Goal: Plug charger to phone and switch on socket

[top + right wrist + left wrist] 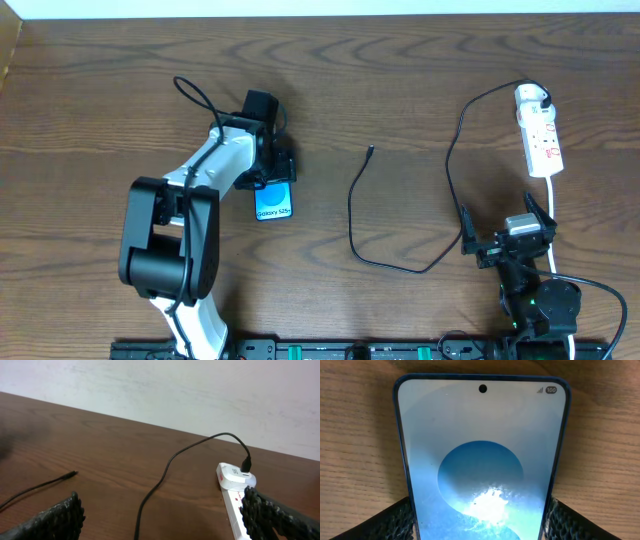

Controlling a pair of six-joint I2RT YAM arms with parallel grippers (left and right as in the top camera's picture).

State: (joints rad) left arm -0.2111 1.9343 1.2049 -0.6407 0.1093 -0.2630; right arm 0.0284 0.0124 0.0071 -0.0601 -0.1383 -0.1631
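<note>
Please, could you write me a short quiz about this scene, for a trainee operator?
1. True or false: the charger's connector tip is already inside the phone.
2. Which gripper has the phone between its fingers? A: left gripper. B: right gripper.
3. Fill in: the charger's far end is plugged into the ____.
Key: 1 false, the tip lies apart from it; 2 A; 3 socket.

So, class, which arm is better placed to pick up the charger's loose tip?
Right: the right gripper is open and empty, with the charger tip off to its left; the left gripper holds the phone.
</note>
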